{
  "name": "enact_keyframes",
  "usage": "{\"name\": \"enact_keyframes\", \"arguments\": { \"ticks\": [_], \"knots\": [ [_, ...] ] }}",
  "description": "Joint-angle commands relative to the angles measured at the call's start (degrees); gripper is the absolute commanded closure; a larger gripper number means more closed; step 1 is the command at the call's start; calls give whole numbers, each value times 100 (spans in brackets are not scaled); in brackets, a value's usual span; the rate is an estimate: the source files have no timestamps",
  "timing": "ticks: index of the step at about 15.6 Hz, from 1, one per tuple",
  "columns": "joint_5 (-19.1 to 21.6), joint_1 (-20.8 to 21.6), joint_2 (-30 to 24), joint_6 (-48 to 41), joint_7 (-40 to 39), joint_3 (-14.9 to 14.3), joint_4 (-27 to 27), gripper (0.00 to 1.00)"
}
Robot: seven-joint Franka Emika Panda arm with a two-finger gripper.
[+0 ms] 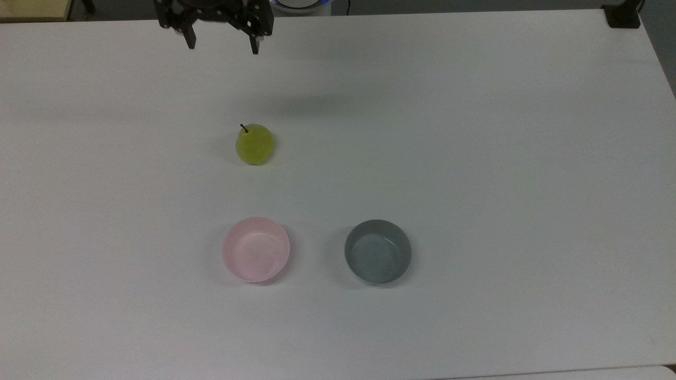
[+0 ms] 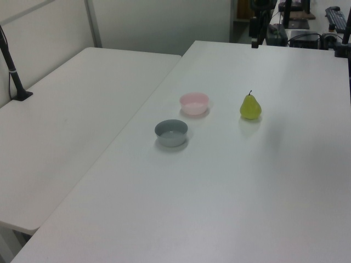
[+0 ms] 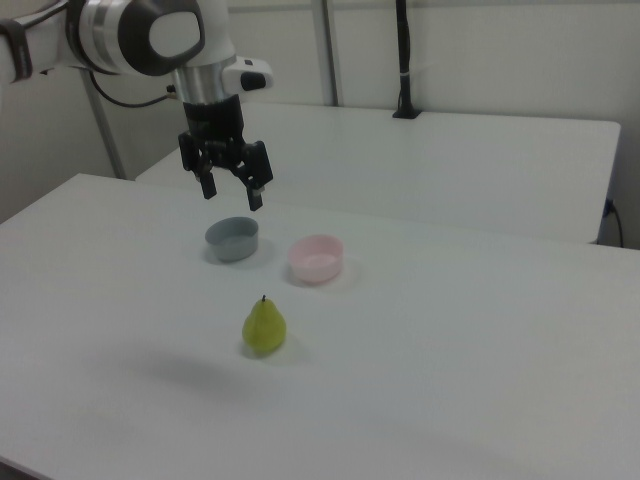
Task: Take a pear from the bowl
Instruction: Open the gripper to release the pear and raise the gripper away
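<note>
I see my gripper [image 3: 232, 192] hanging high in the air, fingers pointing straight down and spread wide apart with nothing between them. In the top view it [image 1: 222, 44] sits at the far edge; the white wrist rises toward the right view's left.

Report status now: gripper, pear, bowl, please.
Gripper open, raised above table. Pear upright on table, outside pink bowl. Nothing in the way.

The arm [image 1: 211, 5] was cut off by the top view's upper edge above the gripper [image 1: 222, 45]. A dark stand [image 1: 623, 16] at the tabletop's [image 1: 475, 132] far corner was cropped too.
</note>
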Motion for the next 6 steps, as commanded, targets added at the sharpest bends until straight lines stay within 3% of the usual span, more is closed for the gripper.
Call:
{"name": "enact_keyframes", "arguments": {
  "ticks": [1,6],
  "knots": [
    [93,-483,-197,-167,189,388,-5,0],
    [84,-484,-250,-168,189,344,-13,0]
  ]
}}
